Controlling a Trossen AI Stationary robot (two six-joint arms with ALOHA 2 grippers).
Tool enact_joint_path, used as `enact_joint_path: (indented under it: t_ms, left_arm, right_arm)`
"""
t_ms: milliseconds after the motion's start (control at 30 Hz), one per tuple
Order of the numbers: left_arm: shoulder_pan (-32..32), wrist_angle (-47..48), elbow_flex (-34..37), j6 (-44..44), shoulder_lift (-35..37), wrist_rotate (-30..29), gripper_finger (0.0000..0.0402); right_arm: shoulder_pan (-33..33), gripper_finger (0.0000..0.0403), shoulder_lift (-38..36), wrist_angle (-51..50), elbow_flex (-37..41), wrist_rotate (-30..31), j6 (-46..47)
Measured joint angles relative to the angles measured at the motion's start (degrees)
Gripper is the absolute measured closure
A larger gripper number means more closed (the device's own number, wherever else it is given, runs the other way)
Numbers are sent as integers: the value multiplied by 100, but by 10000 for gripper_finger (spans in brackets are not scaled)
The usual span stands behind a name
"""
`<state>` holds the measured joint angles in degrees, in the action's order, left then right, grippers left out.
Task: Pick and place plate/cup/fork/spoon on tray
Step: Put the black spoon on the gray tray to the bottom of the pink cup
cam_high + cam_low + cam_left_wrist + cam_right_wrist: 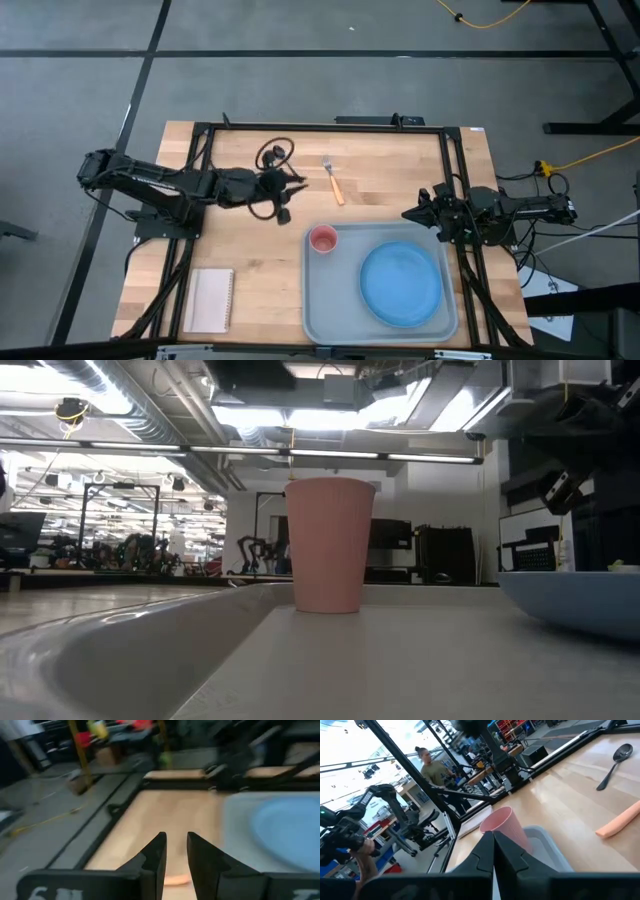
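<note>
The light-blue plate (400,283) lies on the grey-blue tray (325,310) at the table's near right. The pink cup (323,239) stands upright in the tray's far left corner, and shows in the low view (330,545). The orange-handled fork (333,180) lies flat on the wood, beyond the tray. The dark spoon (615,762) lies flat on the wood past the fork. My left gripper (300,184) is just left of the fork, fingers a little apart and empty; the orange handle (175,880) shows below them. My right gripper (410,213) is shut and empty by the tray's far right corner.
A white notepad (210,300) lies at the table's near left. Black frame rails (455,180) run along the table's sides and far edge. A person (427,765) stands in the room beyond the table. Bare wood lies between the notepad and the tray.
</note>
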<state>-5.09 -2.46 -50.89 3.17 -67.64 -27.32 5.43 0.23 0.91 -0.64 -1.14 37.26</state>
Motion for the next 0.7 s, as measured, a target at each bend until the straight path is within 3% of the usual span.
enact_joint_path:
  t_ms: [100, 300, 400, 533, 700]
  left_arm:
    - [507, -193, -5, -449, -223, -192, 333]
    - [1653, 332, 6, -1429, -771, -245, 333]
    - [2289, 543, 6, -2594, -1075, -254, 333]
    - [3016, 639, 9, -4041, -1475, 419, 333]
    - [3524, 383, 12, -4641, -1935, 1175, 333]
  right_arm:
    - [0, 398, 0, 0, 0, 1, -13]
    - [0, 398, 2, 0, 0, 1, -17]
    - [0, 398, 2, 2, 0, -1, -20]
    - [0, 398, 2, 2, 0, -1, -22]
    - [0, 398, 2, 2, 0, -2, -25]
